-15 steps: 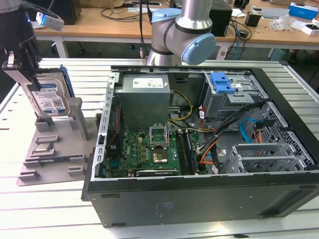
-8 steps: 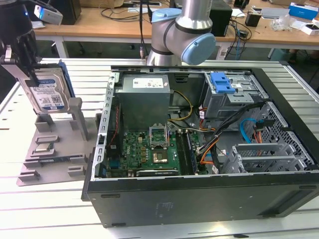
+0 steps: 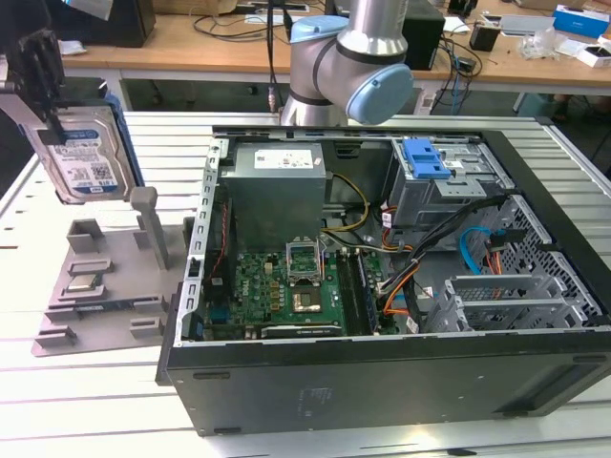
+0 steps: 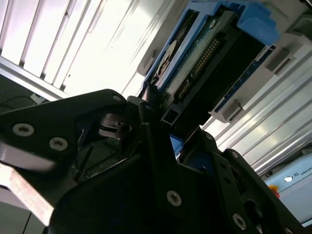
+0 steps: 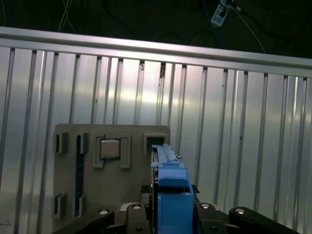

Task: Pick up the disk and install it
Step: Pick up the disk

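Exterior view's left edge is where the disk (image 3: 84, 157) hangs, upright in the air with its label side toward the camera. The gripper (image 3: 40, 91) is clamped tight on the blue frame at its upper end. Right beneath lies a grey fixture plate (image 3: 91, 286) on the slatted metal table (image 3: 95, 410), and a grey post (image 3: 145, 215) rises from the plate near the disk's lower corner.

Toward the exterior view's right, apart from the disk, stands the open computer case (image 3: 382, 382). Inside it are a grey box (image 3: 277, 181) with a white sticker, a green motherboard (image 3: 286, 286) and a blue latch (image 3: 427, 157) on the drive cage. Black, orange and blue cables (image 3: 449, 227) are strung across the case's middle. The robot arm (image 3: 348, 57) rises behind the case.

The disk's label is white and blue with barcodes, and its print is too small to read. In the first wrist view a square silver chip (image 5: 109, 148) sits in a pocket of the plate.
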You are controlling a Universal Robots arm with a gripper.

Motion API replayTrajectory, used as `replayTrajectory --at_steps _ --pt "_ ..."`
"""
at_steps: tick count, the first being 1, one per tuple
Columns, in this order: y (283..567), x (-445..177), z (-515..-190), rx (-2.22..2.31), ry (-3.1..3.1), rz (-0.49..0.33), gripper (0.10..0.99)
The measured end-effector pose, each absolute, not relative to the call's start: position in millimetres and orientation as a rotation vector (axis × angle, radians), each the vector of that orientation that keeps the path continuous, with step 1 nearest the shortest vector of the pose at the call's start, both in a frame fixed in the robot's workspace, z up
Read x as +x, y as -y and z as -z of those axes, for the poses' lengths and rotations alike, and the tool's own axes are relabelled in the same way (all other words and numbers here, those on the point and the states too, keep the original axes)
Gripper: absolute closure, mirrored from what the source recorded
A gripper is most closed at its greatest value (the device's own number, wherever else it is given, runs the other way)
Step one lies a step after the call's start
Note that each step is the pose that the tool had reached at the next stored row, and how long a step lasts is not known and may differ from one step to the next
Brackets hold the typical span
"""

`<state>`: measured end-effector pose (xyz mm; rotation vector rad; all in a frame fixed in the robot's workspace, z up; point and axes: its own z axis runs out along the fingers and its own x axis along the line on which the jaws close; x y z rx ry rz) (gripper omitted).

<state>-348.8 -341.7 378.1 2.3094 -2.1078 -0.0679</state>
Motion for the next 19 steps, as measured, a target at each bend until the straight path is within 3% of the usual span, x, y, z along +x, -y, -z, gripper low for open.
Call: replayTrajectory --at_steps 19 --pt "338.2 -348.8 -433.2 2.309 2.108 0.068 0.718"
